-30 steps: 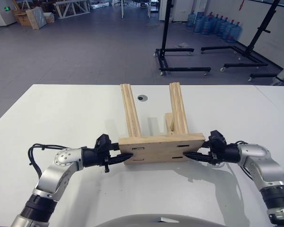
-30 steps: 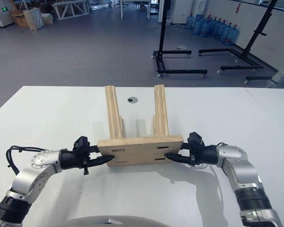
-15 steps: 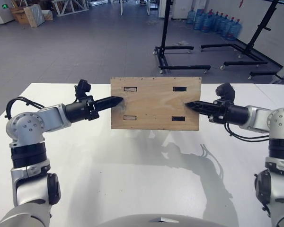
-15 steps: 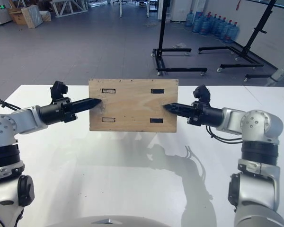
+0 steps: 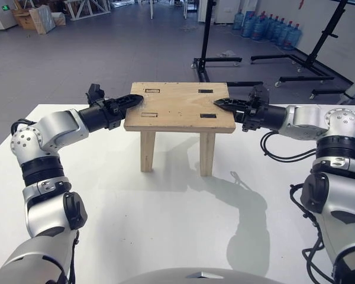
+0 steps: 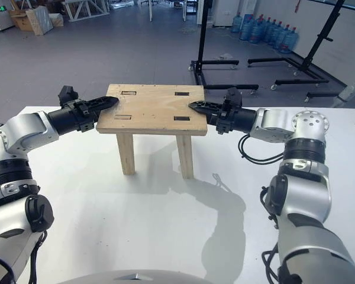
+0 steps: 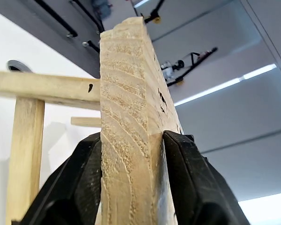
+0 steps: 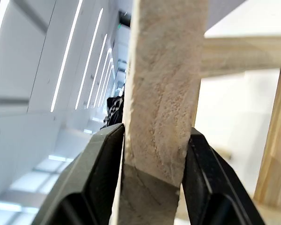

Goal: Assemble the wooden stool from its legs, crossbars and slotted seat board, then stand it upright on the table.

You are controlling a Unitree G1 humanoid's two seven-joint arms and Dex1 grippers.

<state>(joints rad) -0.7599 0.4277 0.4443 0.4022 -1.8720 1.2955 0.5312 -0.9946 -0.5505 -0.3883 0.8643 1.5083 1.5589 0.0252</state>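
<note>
Note wooden stool [image 5: 177, 121] upright near far side of white table [image 5: 165, 225], legs down; contact with surface unclear. Note left gripper [image 5: 136, 99] clamped on left end of seat board [image 5: 177, 103], right gripper [image 5: 220, 103] clamped on right end.

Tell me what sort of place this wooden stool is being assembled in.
Probably a warehouse-like workshop or robotics test hall: a wide bare grey floor, black wheeled metal frames standing beyond the white table, and blue water jugs lined up against the far wall.
</note>
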